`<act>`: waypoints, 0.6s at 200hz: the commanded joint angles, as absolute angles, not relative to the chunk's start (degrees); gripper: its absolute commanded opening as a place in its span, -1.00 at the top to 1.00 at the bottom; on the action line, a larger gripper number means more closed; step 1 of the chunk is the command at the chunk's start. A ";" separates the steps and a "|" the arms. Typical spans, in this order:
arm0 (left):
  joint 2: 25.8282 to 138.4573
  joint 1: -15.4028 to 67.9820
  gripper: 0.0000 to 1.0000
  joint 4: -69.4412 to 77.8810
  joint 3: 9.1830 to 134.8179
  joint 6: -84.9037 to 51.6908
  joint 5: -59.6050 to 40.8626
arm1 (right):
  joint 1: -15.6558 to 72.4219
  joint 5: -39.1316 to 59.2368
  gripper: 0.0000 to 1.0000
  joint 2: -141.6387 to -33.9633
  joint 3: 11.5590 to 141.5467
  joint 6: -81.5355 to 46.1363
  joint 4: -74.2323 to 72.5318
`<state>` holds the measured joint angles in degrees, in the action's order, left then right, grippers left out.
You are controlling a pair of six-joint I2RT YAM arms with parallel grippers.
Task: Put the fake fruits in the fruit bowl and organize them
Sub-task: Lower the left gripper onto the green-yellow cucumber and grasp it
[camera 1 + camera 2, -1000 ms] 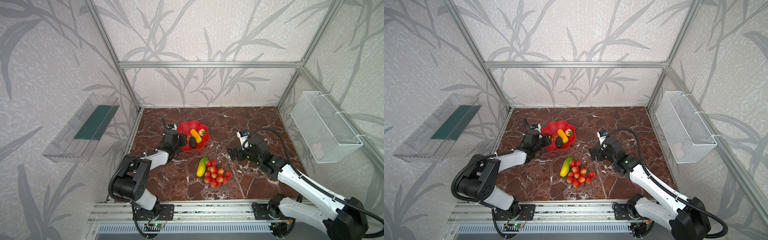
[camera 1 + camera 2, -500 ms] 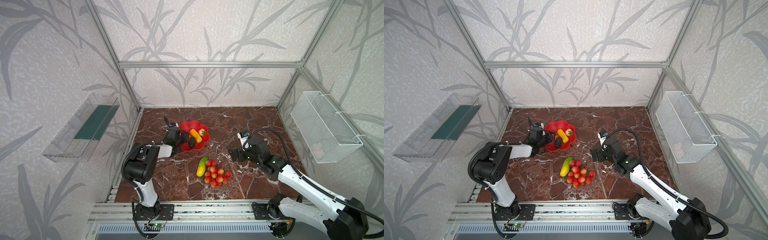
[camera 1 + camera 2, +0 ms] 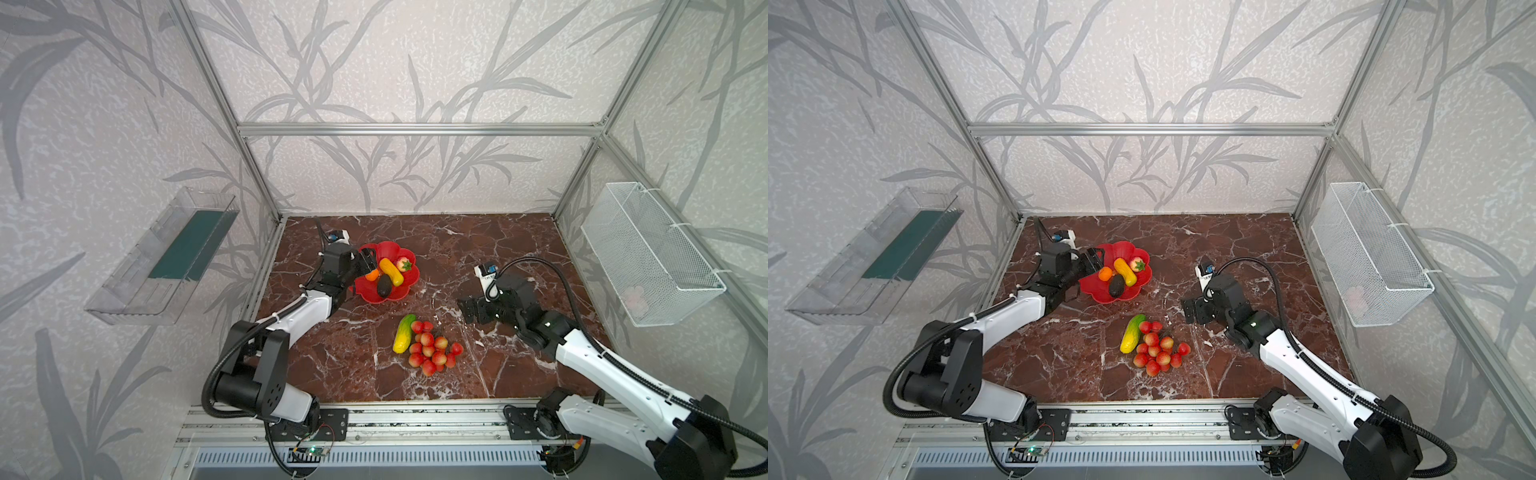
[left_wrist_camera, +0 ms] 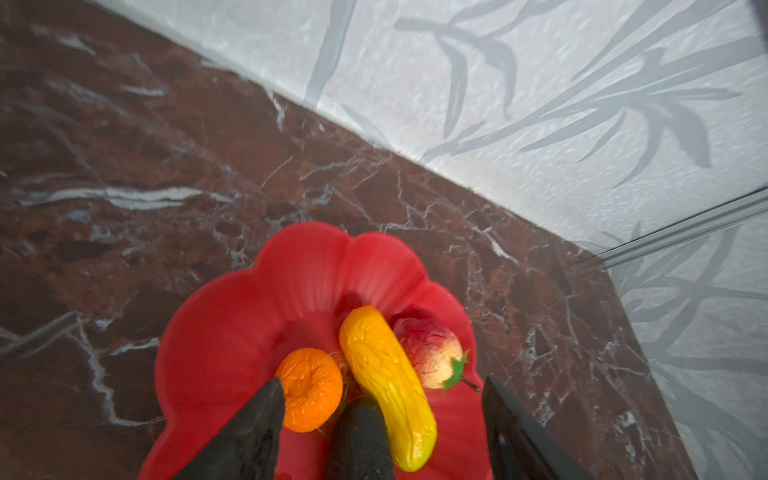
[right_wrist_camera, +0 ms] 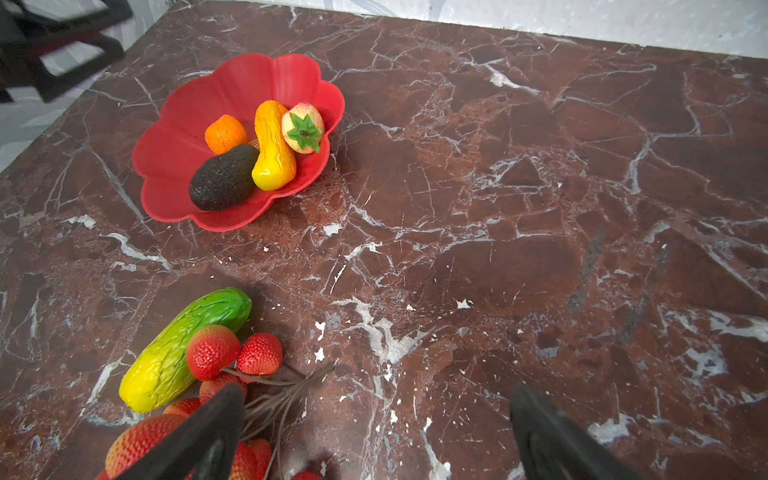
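Observation:
The red scalloped fruit bowl [image 3: 390, 249] [image 3: 1121, 251] stands at the back left of the marble table. In it lie a small orange [image 3: 372, 274] [image 4: 309, 388], a yellow-orange oblong [image 3: 390, 272] [image 4: 386, 386], a strawberry [image 3: 403, 264] [image 5: 302, 126] and a blackish oval [image 3: 384, 286] [image 5: 224, 178]. My left gripper [image 3: 365, 266] [image 4: 382, 380] hangs open over the bowl's left side, one finger right beside the orange. A green-yellow oblong [image 3: 404, 333] [image 5: 185, 349] and a bunch of red berries [image 3: 432, 349] [image 5: 212, 351] lie on the table. My right gripper [image 3: 465, 309] [image 5: 377, 388] is open and empty, just right of the berries.
A white wire basket [image 3: 648, 253] hangs on the right wall and a clear plastic tray [image 3: 166, 257] on the left wall. Aluminium frame posts and patterned walls close in the table on three sides. Bare marble [image 5: 540, 208] stretches right of the bowl.
My left gripper has reached further over the bowl and opened wider. The small orange now lies in the bowl. The right arm has not moved.

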<state>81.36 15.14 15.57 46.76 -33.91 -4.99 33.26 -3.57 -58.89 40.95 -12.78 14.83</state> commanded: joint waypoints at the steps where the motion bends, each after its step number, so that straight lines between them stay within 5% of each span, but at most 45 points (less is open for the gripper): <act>1: 75.24 17.86 -0.51 8.39 44.79 -31.68 -4.21 | 33.06 -3.54 -0.99 -59.32 41.60 -12.77 13.50; 68: 65.20 39.62 -0.48 -0.94 32.60 -35.26 7.05 | 32.87 -2.64 -0.98 -60.83 41.69 -13.14 11.70; 120: 70.16 47.72 -0.48 0.81 30.28 -38.89 8.54 | 32.93 -1.77 -0.98 -61.26 40.75 -14.66 10.29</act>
